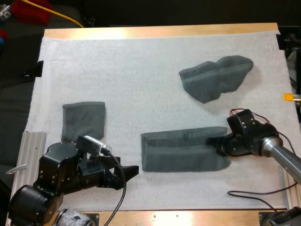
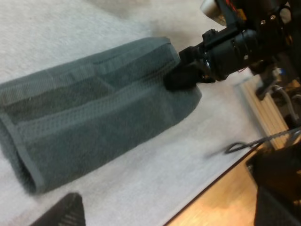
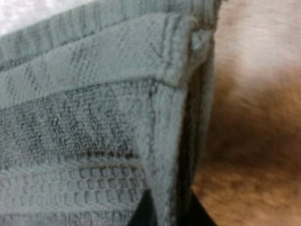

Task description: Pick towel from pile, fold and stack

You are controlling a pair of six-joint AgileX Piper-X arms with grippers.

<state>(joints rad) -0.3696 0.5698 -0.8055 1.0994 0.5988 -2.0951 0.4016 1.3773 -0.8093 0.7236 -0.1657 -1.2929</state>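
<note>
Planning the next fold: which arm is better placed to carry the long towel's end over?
Right. The right gripper is shut on the long towel's end; the left gripper sits clear of it.

High view: bright, even light from overhead. White mat point(image 1: 141, 61) close to washed out, no hard glare. Short soft shadow along near edge of long towel point(image 1: 183, 150). Beyond worktop point(image 1: 160, 32) far side, room goes dark. Left wrist view: dimmer, greyer. Faint shadow under right claw point(image 2: 176, 80), towel's near end soft. Right wrist view: very close, towel weave only partly in focus, brown patch point(image 3: 254, 117) beside it fully blurred.
</note>
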